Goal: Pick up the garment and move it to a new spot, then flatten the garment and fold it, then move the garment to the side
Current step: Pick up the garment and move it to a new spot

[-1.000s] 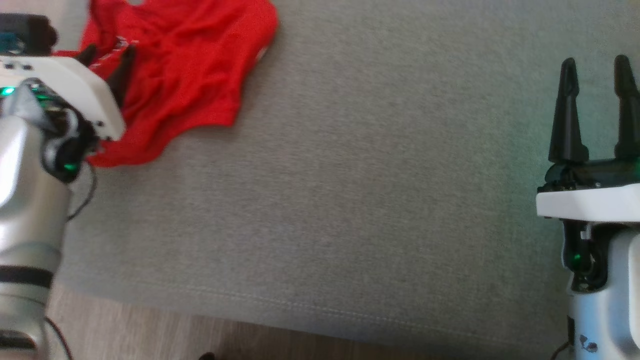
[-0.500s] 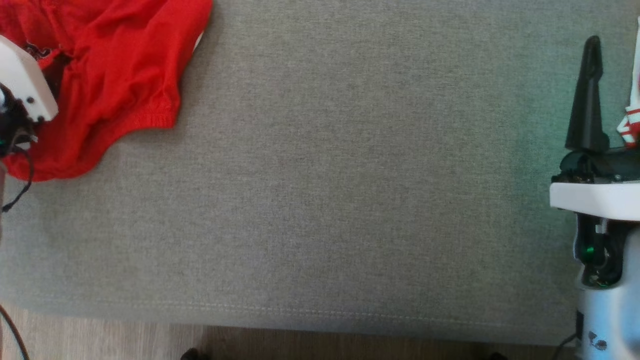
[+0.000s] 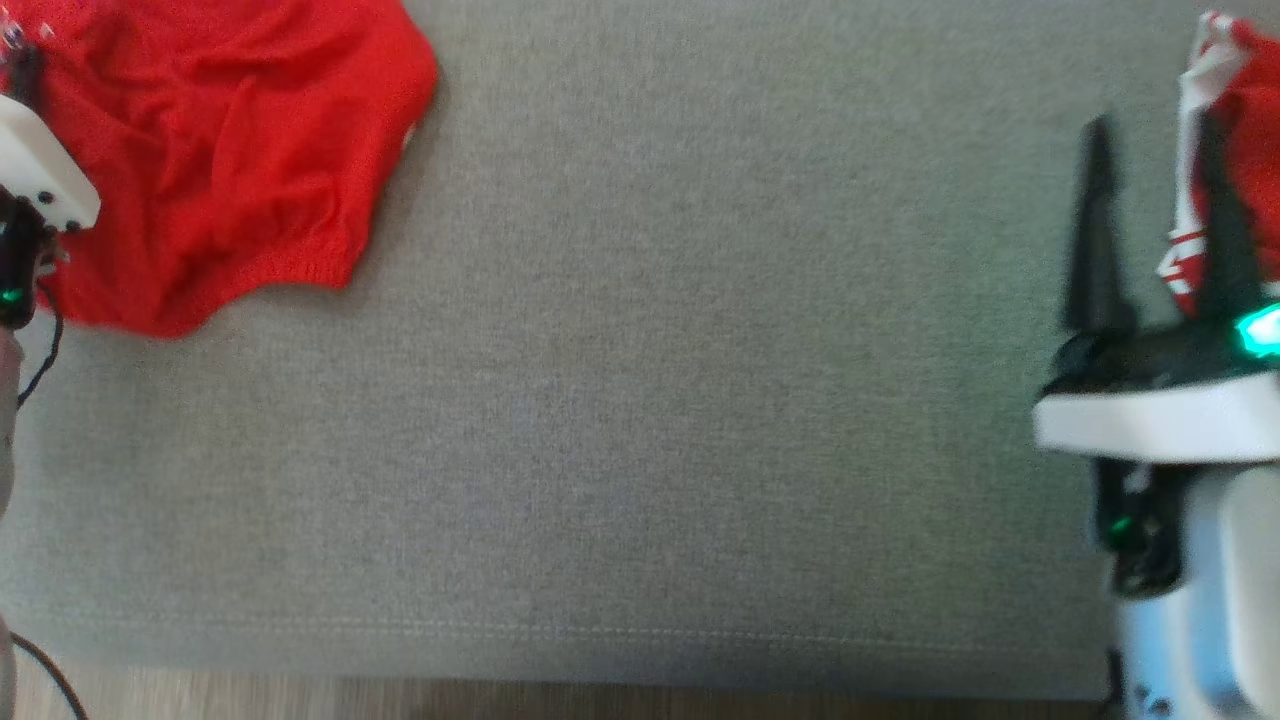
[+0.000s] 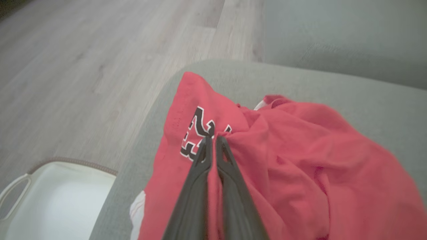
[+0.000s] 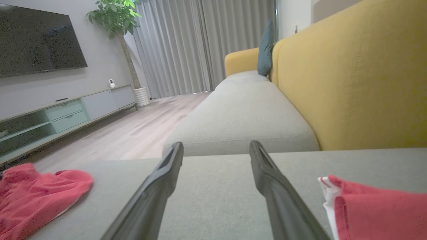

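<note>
Left wrist view is showing the left gripper (image 4: 212,137) with its jaws squeezed together on a bunched fold of the red garment (image 4: 300,150), right next to the black-and-white number print. The garment is lying crumpled on a rounded corner of the grey cushion (image 4: 240,78). A white basket (image 4: 60,200) is sitting on the wood floor (image 4: 83,66) just beside that corner.

From the head camera, the garment is sprawling over the cushion's upper left area, well apart from the other arm. Over there, the right gripper (image 3: 1152,128) is hovering above the cushion with its jaws spread wide, gripping nothing, fingers pointing away from the robot. A second red-and-white cloth (image 3: 1240,120) is sitting just beside it, and the outer finger is partly covering it. Honestly can't tell if they're touching, since that part is blurry.

The right wrist camera is looking between those open jaws, with a yellow backrest (image 5: 360,73) rising on the right and the red garment lying at the lower left.
</note>
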Available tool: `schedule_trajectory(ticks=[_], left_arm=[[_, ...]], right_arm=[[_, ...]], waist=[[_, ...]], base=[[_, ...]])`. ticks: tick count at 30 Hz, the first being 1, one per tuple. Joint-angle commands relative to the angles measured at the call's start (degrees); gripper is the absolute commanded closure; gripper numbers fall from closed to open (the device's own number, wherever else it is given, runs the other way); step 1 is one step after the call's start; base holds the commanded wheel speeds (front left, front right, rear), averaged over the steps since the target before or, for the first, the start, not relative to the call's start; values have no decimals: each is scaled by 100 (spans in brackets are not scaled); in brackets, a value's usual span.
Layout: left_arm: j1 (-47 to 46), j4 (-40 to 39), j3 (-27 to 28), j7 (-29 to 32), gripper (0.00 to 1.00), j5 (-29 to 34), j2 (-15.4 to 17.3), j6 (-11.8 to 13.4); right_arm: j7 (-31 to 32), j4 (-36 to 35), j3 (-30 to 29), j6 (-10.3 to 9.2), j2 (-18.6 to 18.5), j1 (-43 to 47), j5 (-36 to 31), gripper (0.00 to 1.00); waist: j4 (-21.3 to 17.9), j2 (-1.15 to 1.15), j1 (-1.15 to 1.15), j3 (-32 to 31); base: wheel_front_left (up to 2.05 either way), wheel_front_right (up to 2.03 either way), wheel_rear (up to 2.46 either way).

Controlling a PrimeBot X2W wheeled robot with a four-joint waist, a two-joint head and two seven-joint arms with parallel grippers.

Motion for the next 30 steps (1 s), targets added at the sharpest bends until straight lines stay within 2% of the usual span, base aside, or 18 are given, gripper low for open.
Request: schedule_trajectory(ticks=[1, 8, 15, 24, 30], left_arm=[[-191, -182, 202, -321, 100, 56, 336, 49], [-214, -613, 125, -894, 100, 160, 151, 146], [-202, -1416, -59, -956, 100, 254, -255, 376], [61, -2661, -614, -779, 100, 518, -1124, 899], [253, -2781, -1308, -717, 100, 903, -1742, 1037]], right_arm=[[-116, -54, 318, 37, -7, 173, 80, 0], [-377, 393, 611, 37, -7, 418, 331, 0], [-490, 540, 454, 37, -7, 441, 385, 0], [-493, 508, -199, 37, -7, 163, 334, 0], [-480, 516, -379, 37, -7, -18, 396, 0]], waist=[[-84, 0, -1, -327], [-168, 0, -1, -895], [-278, 0, -1, -1193], [-745, 0, -1, -1235], [-1149, 0, -1, -1100]], base=[[0, 0, 0], [0, 0, 0], [0, 0, 0], [0, 0, 0], [0, 0, 0]])
